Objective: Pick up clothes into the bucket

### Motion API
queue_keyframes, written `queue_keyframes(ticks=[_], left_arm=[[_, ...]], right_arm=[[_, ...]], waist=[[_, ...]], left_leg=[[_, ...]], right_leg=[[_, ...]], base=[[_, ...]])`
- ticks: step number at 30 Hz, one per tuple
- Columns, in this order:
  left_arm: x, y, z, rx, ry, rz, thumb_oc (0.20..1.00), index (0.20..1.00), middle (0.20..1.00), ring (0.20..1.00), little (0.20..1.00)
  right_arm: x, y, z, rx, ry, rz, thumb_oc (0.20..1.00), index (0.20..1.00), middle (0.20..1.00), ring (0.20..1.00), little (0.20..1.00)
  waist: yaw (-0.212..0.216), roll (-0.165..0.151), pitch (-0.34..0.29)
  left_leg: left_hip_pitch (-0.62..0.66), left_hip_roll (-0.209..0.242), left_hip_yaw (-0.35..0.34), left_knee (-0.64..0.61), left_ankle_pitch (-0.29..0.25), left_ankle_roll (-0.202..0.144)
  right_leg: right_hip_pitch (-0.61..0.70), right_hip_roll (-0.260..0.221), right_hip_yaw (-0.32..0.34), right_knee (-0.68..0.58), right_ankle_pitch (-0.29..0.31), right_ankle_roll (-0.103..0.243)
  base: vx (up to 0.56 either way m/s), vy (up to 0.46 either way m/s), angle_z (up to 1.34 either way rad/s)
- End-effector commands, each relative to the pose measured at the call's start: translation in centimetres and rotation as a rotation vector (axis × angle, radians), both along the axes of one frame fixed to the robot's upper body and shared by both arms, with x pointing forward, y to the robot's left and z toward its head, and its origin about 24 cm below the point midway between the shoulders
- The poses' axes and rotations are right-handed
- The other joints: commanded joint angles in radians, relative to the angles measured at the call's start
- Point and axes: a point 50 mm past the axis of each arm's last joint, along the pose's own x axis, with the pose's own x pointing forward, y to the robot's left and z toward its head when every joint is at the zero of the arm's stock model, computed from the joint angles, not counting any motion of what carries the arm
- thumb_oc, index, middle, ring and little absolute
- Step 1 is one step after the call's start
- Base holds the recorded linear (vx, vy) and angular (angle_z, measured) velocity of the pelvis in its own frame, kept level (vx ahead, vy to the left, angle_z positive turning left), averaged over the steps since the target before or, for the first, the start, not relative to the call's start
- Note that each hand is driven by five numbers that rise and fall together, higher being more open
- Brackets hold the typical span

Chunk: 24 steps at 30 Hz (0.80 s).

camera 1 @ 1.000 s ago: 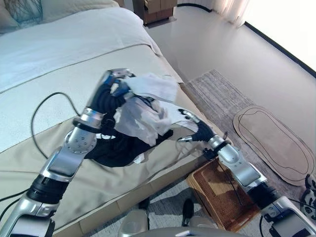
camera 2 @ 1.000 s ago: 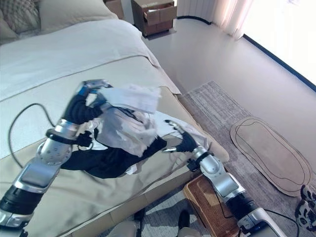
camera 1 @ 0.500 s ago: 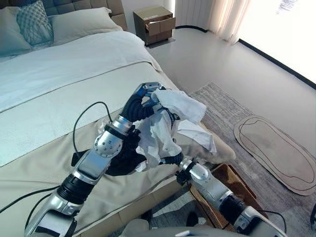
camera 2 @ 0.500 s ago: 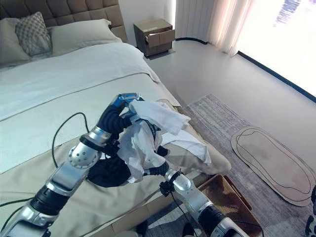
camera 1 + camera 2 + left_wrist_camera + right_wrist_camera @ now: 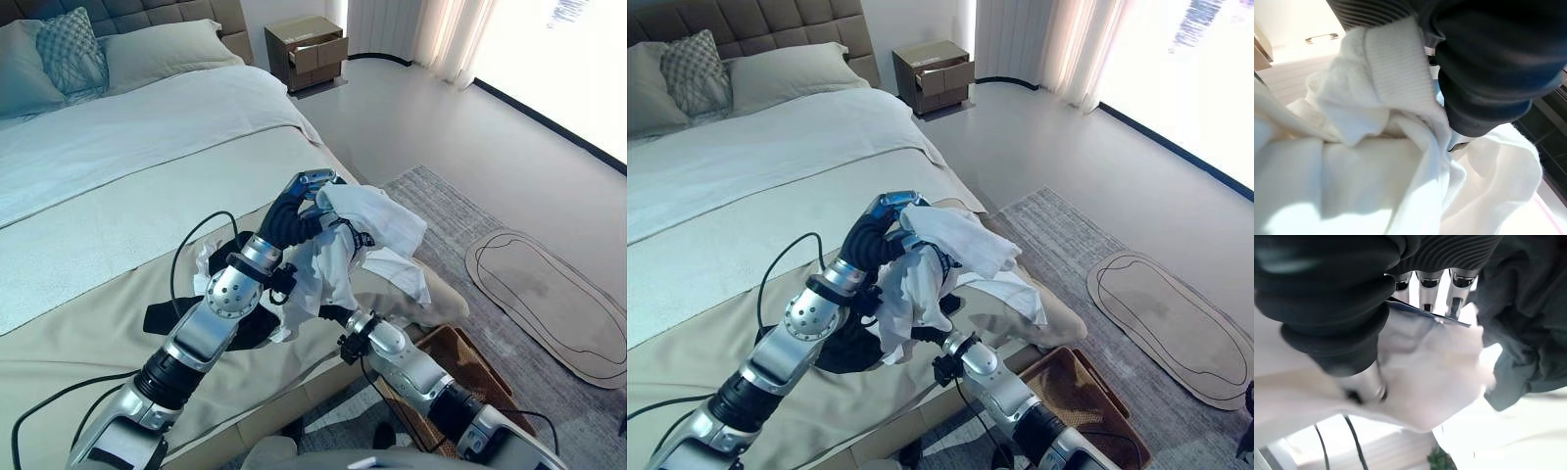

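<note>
Roughly, from the left: bed (image 5: 118, 196) with pillows (image 5: 69, 54) at the head, and a dark garment (image 5: 250, 328) lying on the near bedcover beside some white cloth. Left hand (image 5: 299, 201) is raised above the bed edge, fingers curled into a bunched white garment (image 5: 377, 211) that hangs from it; the left wrist view shows a ribbed white cuff (image 5: 1396, 63) pressed against the dark hand cover. Right hand (image 5: 942, 338) comes up under the hanging cloth; the right wrist view shows its fingers (image 5: 1422, 289) straight, behind the pale fabric, thumb in front of it, not visibly pinching. To the right, on the floor by the bed corner, sits the wicker bucket (image 5: 451, 357), partly behind the right forearm. Further right are a rug (image 5: 441, 211) and an oval mat (image 5: 549, 304); a nightstand (image 5: 309, 49) stands at the back.

Step in hand looks like carrying the white garment over to the bucket. To do it well: keep the left grip tight, use the right hand to gather the dangling tail so it won't snag the bed edge, swing right and down until the bundle is over the bucket's opening, release low. Dark garment looks left for afterwards.
</note>
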Motion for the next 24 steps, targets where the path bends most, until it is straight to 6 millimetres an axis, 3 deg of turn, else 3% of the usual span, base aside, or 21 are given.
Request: queue_keyframes(ticks=[1,8,14,16,20,23,24], left_arm=[[0.5,-0.4,3.1,-0.074,-0.116,-0.017,0.200,0.200,0.200,0.200,0.200],[0.9,1.0,2.5,-0.048,-0.118,0.073,0.200,0.200,0.200,0.200,0.200],[1.1,3.4,1.4,-0.053,-0.094,0.190,0.200,0.200,0.200,0.200,0.200],[1.1,4.8,0.0,-0.077,-0.043,0.262,0.200,0.200,0.200,0.200,0.200],[1.0,6.3,-2.6,-0.151,0.093,0.314,0.200,0.200,0.200,0.200,0.200],[0.9,6.7,-3.9,-0.164,0.163,0.308,0.200,0.200,0.200,0.200,0.200],[0.8,6.8,-5.6,-0.161,0.244,0.301,0.200,0.200,0.200,0.200,0.200]], right_arm=[[0.4,2.6,3.6,0.155,-0.102,0.041,0.200,0.200,0.200,0.200,0.200],[-0.3,0.2,2.2,0.162,-0.034,-0.005,0.200,0.200,0.200,0.200,0.200],[-1.7,-3.6,1.0,0.192,0.023,-0.047,0.200,0.200,0.200,0.200,0.200],[-2.4,-6.5,-0.1,0.272,0.101,-0.143,0.200,0.200,0.200,0.200,0.200],[-3.2,-9.7,-1.0,0.536,0.196,-0.356,0.200,0.200,0.200,0.200,0.200],[-3.4,-10.9,-1.0,0.610,0.192,-0.442,0.200,0.200,0.200,0.200,0.200],[-3.3,-11.7,-0.4,0.659,0.163,-0.491,0.200,0.200,0.200,0.200,0.200]], waist=[[0.015,-0.043,-0.013],[0.006,-0.048,-0.018],[-0.005,-0.056,-0.023],[-0.014,-0.060,-0.028],[-0.029,-0.064,-0.035],[-0.035,-0.064,-0.039],[-0.042,-0.064,-0.042]], left_leg=[[0.032,0.029,0.066,0.057,-0.086,0.024],[0.039,0.028,0.070,0.059,-0.092,0.025],[0.046,0.029,0.076,0.054,-0.094,0.023],[0.050,0.031,0.079,0.052,-0.095,0.022],[0.054,0.031,0.085,0.048,-0.095,0.021],[0.058,0.032,0.088,0.047,-0.096,0.020],[0.062,0.032,0.092,0.045,-0.097,0.021]], right_leg=[[-0.017,-0.061,-0.023,0.037,0.019,0.040],[-0.011,-0.063,-0.020,0.039,0.018,0.041],[-0.009,-0.063,-0.019,0.036,0.017,0.043],[-0.005,-0.063,-0.019,0.035,0.015,0.044],[-0.005,-0.064,-0.016,0.036,0.016,0.046],[-0.005,-0.064,-0.012,0.037,0.016,0.047],[-0.007,-0.063,-0.007,0.038,0.018,0.048]], base=[[0.00,0.000,0.00],[0.00,0.000,0.00],[0.00,-0.001,-0.02],[0.00,0.000,0.00],[0.00,0.001,-0.05],[0.01,0.005,-0.10],[0.01,0.000,-0.08]])
